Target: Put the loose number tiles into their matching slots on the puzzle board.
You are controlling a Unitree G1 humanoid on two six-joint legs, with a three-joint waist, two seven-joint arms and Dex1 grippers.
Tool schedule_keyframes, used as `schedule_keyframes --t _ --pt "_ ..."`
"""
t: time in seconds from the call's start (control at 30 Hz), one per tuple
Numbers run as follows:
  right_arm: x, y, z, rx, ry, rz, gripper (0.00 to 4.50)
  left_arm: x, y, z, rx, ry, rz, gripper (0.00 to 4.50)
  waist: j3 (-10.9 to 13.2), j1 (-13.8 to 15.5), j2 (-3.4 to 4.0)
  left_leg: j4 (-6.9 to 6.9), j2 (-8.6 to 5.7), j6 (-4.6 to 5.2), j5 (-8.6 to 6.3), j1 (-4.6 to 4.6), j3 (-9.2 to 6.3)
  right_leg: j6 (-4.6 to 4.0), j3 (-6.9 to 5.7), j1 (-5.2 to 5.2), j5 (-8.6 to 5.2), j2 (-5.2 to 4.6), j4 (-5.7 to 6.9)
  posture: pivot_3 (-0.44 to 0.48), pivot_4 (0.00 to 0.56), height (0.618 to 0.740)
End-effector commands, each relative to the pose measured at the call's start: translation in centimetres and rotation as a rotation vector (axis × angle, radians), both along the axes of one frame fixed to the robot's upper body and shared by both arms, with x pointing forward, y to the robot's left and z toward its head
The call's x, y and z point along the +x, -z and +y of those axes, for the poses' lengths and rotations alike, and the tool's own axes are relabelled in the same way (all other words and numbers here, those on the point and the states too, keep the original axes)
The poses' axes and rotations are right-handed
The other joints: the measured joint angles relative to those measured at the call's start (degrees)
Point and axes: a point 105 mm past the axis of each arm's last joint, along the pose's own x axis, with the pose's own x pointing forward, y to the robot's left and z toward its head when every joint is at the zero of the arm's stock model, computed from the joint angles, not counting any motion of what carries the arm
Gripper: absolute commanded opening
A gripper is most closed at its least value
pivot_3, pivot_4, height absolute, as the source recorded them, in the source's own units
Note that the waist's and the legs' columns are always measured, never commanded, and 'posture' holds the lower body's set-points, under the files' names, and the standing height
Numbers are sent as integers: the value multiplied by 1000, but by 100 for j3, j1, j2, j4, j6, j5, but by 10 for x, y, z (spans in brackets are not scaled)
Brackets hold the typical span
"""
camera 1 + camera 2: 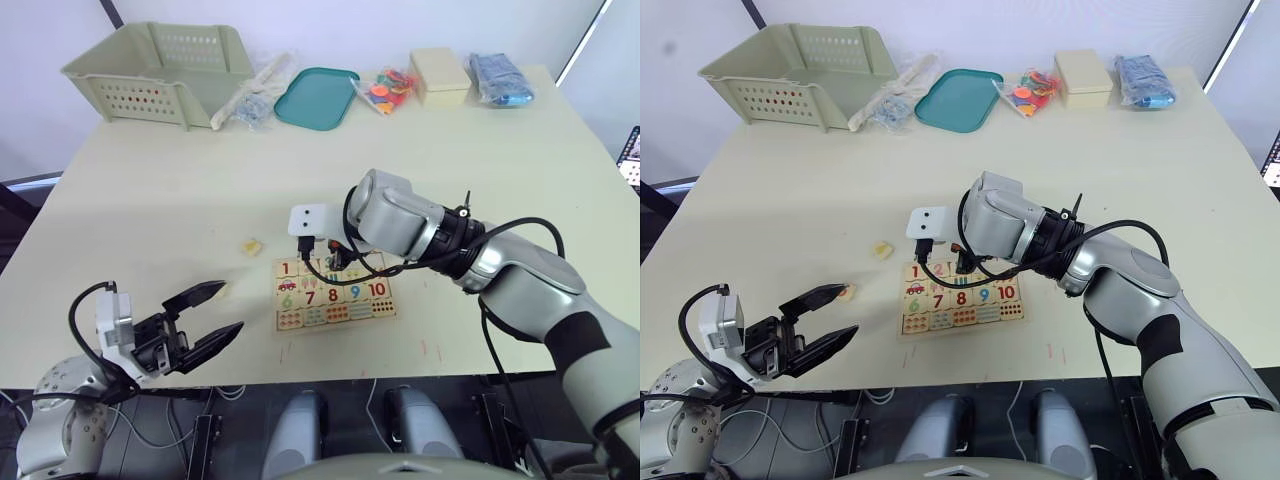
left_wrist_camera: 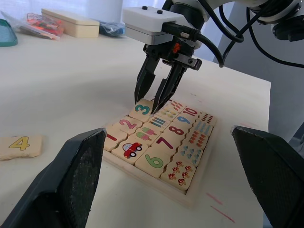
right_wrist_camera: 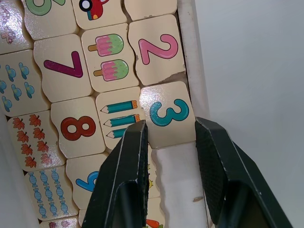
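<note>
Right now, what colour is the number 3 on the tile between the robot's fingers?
Teal, with a darker outline, on the 3 tile; the right wrist view shows it best.

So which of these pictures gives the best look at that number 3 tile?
The right wrist view: the 3 tile sits large between the right gripper fingers, teal numeral plain. The left wrist view shows it small at the fingertips, slightly raised on the puzzle board. In both eye views, the arm hides it.

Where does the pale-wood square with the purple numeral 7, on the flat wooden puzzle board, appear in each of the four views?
Left eye view: purple 7 square on the puzzle board, second from the robot's left in the row 6 to 10.
Right eye view: same place.
Left wrist view: between green 6 and red 8, at.
Right wrist view: beside the ice-lolly picture, at.
Shared landmark: the red 8 adjoining it.
</note>
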Motion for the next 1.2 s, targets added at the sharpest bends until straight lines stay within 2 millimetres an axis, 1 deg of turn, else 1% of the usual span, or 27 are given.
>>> schedule_keyframes --t 0.03,0.1,0.13,0.17,0.2,0.33,0.43,0.53,0.6,0.67,0.73,0.77,0.87,0.9,0.97,1.03,1.13,1.2 --pt "-1 -10 6 40 -23 -18 2199 0 -7 1 8 4 -27 4500 0 0 0 0 0 0 0 0 0 0 0 0 0 -1 0 0 150 740" --pt "-1 -11 6 41 -23 -18 3168 0 -7 1 8 4 -27 4500 0 0 0 0 0 0 0 0 0 0 0 0 0 0 0 0 150 740" --pt "-1 -11 6 41 -23 -19 3786 0 -7 1 8 4 -27 4500 0 0 0 0 0 0 0 0 0 0 0 0 0 0 0 0 150 740" --pt "-1 -11 6 42 -22 -19 4096 0 -7 0 8 4 -27 4500 0 0 0 0 0 0 0 0 0 0 0 0 0 0 0 0 150 740" --pt "-1 -11 6 42 -22 -19 4310 -1 -7 0 8 4 -27 4500 0 0 0 0 0 0 0 0 0 0 0 0 0 0 0 0 150 740" --pt "-1 -13 6 47 -21 -20 4310 -1 -7 0 7 4 -27 4500 0 -1 0 -1 0 0 0 0 0 0 0 0 0 -2 0 0 150 740" --pt "-1 -19 7 96 -37 -20 4310 0 -7 0 5 3 -27 4500 0 0 0 -1 0 0 0 0 0 0 0 0 0 -8 0 0 150 740" --pt "-8 -30 8 221 -73 -13 4310 -1 -8 0 4 2 -30 4500 -1 10 -1 -2 -1 0 0 0 0 0 -1 0 0 -19 -2 0 150 740" --pt "-11 -35 3 318 -104 -45 4310 -1 -8 0 3 0 -31 4500 -2 22 -4 -4 -3 0 0 0 -1 1 -3 1 0 -19 -5 0 150 740" --pt "-16 -38 -3 423 -104 -16 4310 -1 -8 0 3 -3 -32 4500 -2 23 -4 -7 -5 0 0 -1 -2 1 -5 3 0 -22 -8 0 150 740" --pt "-15 -45 -9 559 -100 -36 4310 -1 -8 1 4 -7 -32 4500 -2 18 -5 -8 -7 1 0 0 0 2 -3 3 1 -21 -7 0 150 740" --pt "-16 -47 -13 632 -99 1 4310 0 -8 2 4 -8 -32 4500 0 7 -3 -8 -7 1 1 0 0 2 -2 3 1 -21 -4 0 150 740" --pt "-12 -45 -24 709 -74 26 4310 1 -9 3 5 -10 -34 4500 -1 3 -5 -8 -4 1 1 5 1 2 0 3 0 -15 -1 0 150 740" --pt "-7 -43 -26 735 -56 20 4310 2 -9 3 6 -8 -35 4500 -1 8 -5 -11 -3 1 1 6 1 1 2 3 0 3 -2 0 150 740" --pt "-1 -41 -28 786 -25 18 3957 3 -10 3 7 -7 -37 4500 -2 5 -6 -11 -2 1 1 8 5 2 7 5 0 7 -2 0 150 740" --pt "1 -35 -30 803 -13 36 3212 4 -11 3 9 -6 -39 4500 -1 6 -5 -12 -1 1 1 9 5 2 7 6 0 11 -2 0 150 740" --pt "2 -26 -33 796 -8 41 1738 5 -11 3 11 -3 -39 4500 -1 7 -5 -12 0 1 1 9 5 2 8 6 0 13 -3 0 150 740" --pt "4 -21 -35 785 -3 39 624 5 -12 3 12 -2 -40 4500 -1 7 -5 -12 0 1 1 8 8 2 10 6 0 13 -3 0 150 740"
